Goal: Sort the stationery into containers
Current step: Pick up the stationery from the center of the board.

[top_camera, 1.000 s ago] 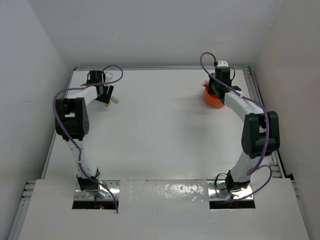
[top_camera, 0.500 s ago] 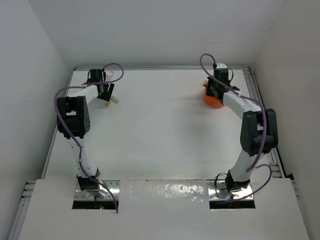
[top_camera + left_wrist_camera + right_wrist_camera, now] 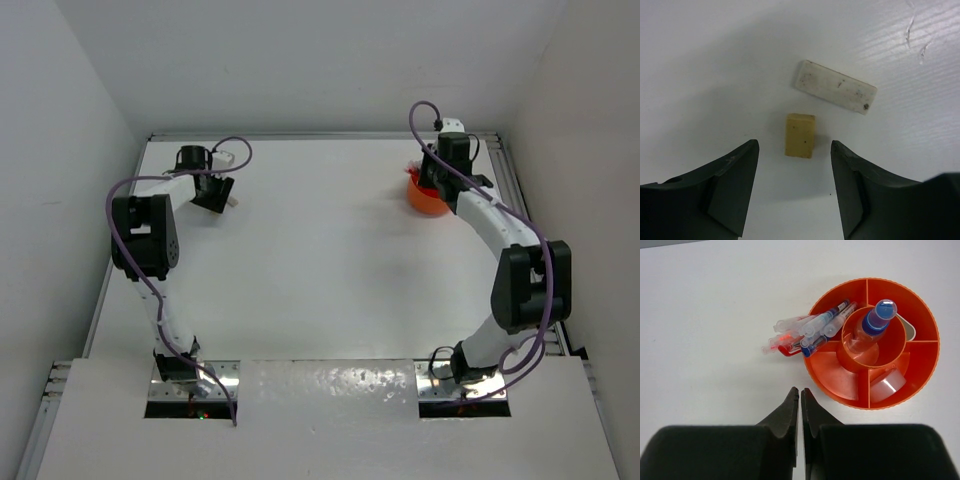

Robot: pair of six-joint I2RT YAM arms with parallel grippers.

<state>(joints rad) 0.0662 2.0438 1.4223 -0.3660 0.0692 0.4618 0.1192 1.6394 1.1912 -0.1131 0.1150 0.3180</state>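
**Lining up on the beige block**

My left gripper (image 3: 794,146) hangs open, one jaw on each side of the beige block (image 3: 800,135) and neither touching it. A white eraser (image 3: 835,93) lies just beyond. Next move, I reckon: drop down and pinch the block squarely. My right gripper (image 3: 800,392) is closed on nothing, near the orange tub (image 3: 926,322) that holds the pens (image 3: 812,329) and the bottle (image 3: 875,322).

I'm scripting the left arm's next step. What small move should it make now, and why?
Probably ease the left gripper down a little and close on the beige block. Its jaws stand open on either side of the block, which lies loose on the table, apart from the flat white piece beyond it, so a straight pinch looks clear.
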